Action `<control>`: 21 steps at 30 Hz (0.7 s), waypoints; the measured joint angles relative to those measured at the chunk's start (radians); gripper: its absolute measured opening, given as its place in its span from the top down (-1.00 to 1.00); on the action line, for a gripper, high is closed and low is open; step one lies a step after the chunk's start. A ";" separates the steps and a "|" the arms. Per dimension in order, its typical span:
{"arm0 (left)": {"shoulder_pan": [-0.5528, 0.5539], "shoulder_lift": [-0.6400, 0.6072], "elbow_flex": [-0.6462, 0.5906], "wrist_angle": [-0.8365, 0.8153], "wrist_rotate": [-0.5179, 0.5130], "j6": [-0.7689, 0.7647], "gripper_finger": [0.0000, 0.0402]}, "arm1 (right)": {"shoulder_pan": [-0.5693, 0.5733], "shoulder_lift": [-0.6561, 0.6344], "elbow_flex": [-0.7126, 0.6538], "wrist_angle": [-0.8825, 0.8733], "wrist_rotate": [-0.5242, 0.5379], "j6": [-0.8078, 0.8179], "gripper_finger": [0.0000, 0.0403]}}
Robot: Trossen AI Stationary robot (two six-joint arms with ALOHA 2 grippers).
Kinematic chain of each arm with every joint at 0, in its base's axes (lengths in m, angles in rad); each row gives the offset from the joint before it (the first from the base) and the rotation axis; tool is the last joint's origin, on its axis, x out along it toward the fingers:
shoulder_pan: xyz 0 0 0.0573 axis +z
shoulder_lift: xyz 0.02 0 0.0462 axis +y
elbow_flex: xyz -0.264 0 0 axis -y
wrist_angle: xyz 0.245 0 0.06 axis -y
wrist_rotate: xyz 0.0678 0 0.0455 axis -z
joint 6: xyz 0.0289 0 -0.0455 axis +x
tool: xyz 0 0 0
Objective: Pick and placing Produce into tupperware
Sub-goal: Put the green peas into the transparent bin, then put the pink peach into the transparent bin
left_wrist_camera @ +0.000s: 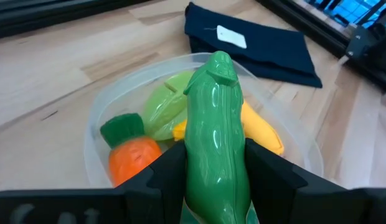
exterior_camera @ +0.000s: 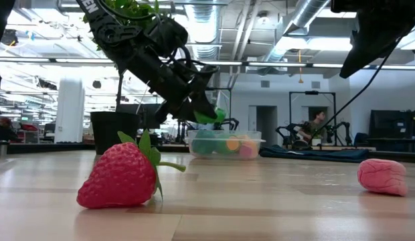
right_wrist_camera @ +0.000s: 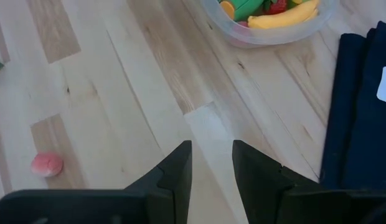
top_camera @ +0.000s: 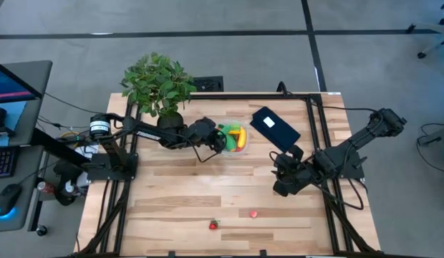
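My left gripper (top_camera: 219,140) is shut on a long, glossy green vegetable (left_wrist_camera: 215,124) just above the left rim of the clear round container (top_camera: 240,149). The container holds an orange carrot with a green top (left_wrist_camera: 132,152), a yellow banana (left_wrist_camera: 261,130) and a pale green piece (left_wrist_camera: 162,109). A red strawberry with green leaves (top_camera: 214,225) and a pinkish-red piece (top_camera: 254,213) lie on the table near its front edge. My right gripper (top_camera: 281,188) hangs open and empty over bare wood to the right of the container. My left gripper pinches the green vegetable by its two long sides (left_wrist_camera: 192,163) between the two fingers. The fingers come from the table's left, slanting down, and lie along the vegetable. Its free end (left_wrist_camera: 219,65) sticks out past the fingertips, lifted clear over the container (left_wrist_camera: 93,137).
A flat black rectangle with a white label (top_camera: 274,127) lies right of the container. A leafy potted plant (top_camera: 159,82) stands at the far left, close behind my left arm. Bare wood lies between the container and the two red pieces.
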 joint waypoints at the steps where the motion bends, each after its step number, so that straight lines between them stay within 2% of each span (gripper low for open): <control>1: 0.000 0.000 0.000 -0.002 0.000 0.001 0.33 | 0.000 0.000 0.000 0.000 0.000 -0.004 0.46; 10: 0.000 0.000 0.000 -0.005 0.007 0.012 0.31 | 0.000 0.000 0.000 0.003 0.000 -0.008 0.46; 21: 0.001 0.000 0.000 -0.004 0.005 0.023 0.02 | 0.000 0.000 0.000 0.003 0.000 -0.007 0.46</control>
